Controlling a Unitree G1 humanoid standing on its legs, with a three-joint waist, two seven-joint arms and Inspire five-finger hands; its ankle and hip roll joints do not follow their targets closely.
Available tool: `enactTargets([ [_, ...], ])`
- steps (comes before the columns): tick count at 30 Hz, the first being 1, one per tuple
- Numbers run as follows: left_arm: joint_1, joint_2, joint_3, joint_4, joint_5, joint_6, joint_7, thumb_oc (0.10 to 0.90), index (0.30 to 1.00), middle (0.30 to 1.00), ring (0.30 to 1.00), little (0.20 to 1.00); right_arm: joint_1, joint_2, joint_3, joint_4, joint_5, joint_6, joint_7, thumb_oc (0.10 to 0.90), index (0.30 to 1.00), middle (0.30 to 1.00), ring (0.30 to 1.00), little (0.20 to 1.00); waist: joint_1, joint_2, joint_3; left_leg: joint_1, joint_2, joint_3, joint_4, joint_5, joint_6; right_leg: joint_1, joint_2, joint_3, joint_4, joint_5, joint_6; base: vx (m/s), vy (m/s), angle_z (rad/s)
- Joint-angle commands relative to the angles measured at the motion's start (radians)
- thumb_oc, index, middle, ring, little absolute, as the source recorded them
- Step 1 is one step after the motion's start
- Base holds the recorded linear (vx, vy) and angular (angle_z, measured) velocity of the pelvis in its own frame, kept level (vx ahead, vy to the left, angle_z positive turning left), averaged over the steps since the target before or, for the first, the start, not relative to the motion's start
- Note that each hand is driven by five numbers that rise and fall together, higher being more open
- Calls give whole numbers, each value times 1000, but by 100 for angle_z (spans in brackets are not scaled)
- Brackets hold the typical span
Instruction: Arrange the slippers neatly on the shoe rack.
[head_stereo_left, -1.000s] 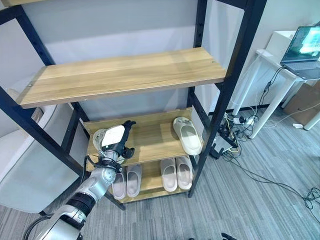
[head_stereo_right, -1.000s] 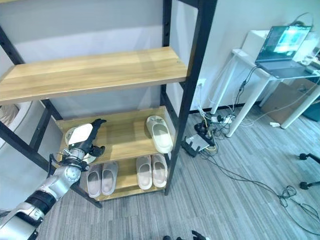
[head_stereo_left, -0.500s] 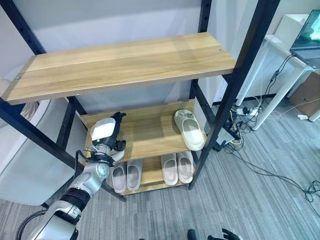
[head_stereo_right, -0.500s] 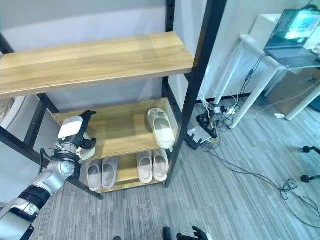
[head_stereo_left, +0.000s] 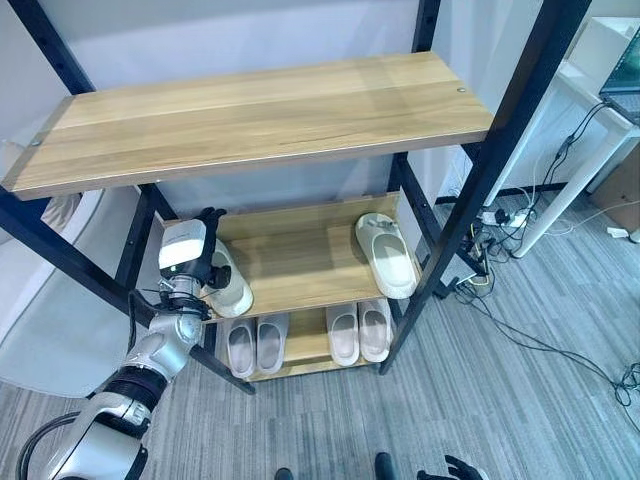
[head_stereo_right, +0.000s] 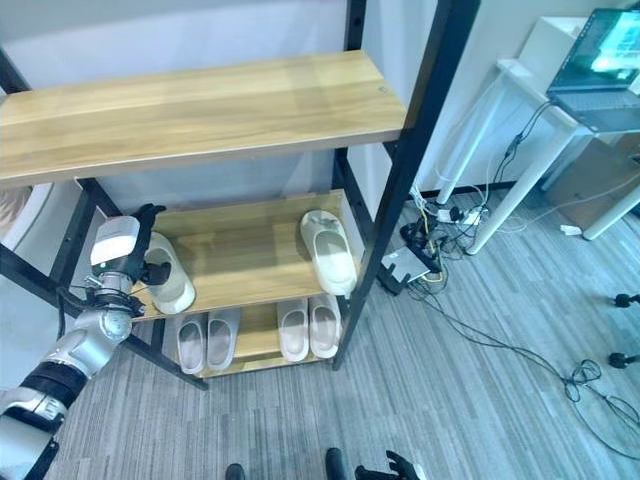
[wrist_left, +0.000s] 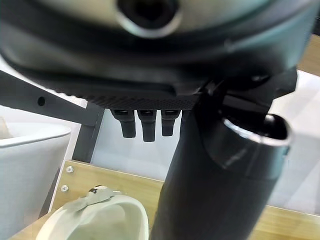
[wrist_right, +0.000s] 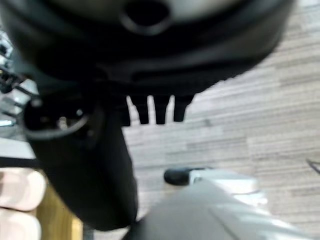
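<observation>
Since the earlier frame, the left hand (head_stereo_left: 190, 262) is seen drawn back toward the middle shelf's (head_stereo_left: 300, 262) left end, fingers relaxed above a cream slipper (head_stereo_left: 229, 288). Its mate (head_stereo_left: 386, 254) lies at the right end.

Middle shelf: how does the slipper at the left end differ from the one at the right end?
Place: the left slipper lies at the left end, near the front edge; the right slipper lies at the right end, beside the black upright.
Contact: the left hand is at the left slipper, fingers straight; nothing touches the right slipper.
Angle: the left slipper slants across the shelf; the right slipper slants less.
Both are cream, sole down, on the middle shelf.
</observation>
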Motion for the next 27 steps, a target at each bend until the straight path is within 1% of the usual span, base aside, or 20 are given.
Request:
enactTargets([
  [1, -252, 69, 40, 55, -17, -15, 97, 800, 900, 900, 900, 900, -9, -40, 47, -6, -19, -15, -12, 800, 900, 900, 900, 900, -10, 22, 9, -36, -78, 2, 4, -65, 41, 8, 9, -75, 13, -105, 46, 0, 0, 0],
  [5, -293, 66, 21, 81, -28, -11, 102, 800, 900, 900, 900, 900, -21, -44, 55, -6, -22, -16, -16, 800, 900, 900, 900, 900, -11, 20, 20, -67, -77, 8, 4, -57, 41, -25, 9, -70, 13, -94, 45, -15, 6, -2],
  [9, -334, 81, 3, 85, -12, -1, 110, 800, 900, 900, 900, 900, -33, -47, 52, -9, -22, -21, -24, 800, 900, 900, 900, 900, -10, 21, 34, -102, -79, 7, 4, -49, 44, -61, 7, -70, 13, -83, 44, -8, 3, -1],
  [14, -345, 92, 2, 88, -4, 7, 113, 800, 900, 900, 900, 900, -41, -51, 48, -13, -18, -24, -27, 800, 900, 900, 900, 900, -5, 22, 40, -116, -82, 8, 4, -46, 46, -73, 5, -68, 13, -80, 42, 0, 0, 0],
  [16, -342, 94, 7, 79, -4, 8, 111, 800, 900, 900, 900, 900, -40, -51, 46, -14, -17, -24, -27, 800, 900, 900, 900, 900, -4, 22, 40, -115, -83, 8, 4, -47, 47, -72, 4, -69, 13, -80, 42, 0, 0, 0],
  [18, -314, 108, 35, 9, 16, 7, 113, 800, 900, 900, 900, 900, -31, -44, 42, -17, -22, -25, -26, 800, 900, 900, 900, 900, 2, 21, 36, -108, -85, 6, 4, -51, 47, -65, 4, -71, 13, -87, 41, 41, 12, 0],
  [22, -288, 117, 55, -41, 40, 7, 110, 800, 900, 900, 900, 900, -29, -43, 41, -18, -25, -25, -22, 800, 900, 900, 900, 900, 7, 18, 33, -94, -86, 3, 4, -56, 48, -51, 4, -72, 13, -93, 40, 29, 6, 0],
  [27, -258, 121, 80, -70, 41, 5, 103, 800, 900, 900, 900, 900, -25, -38, 46, -19, -28, -23, -18, 800, 900, 900, 900, 900, 11, 17, 31, -79, -88, -2, 4, -62, 48, -36, 4, -76, 13, -100, 39, 8, 1, 0],
])
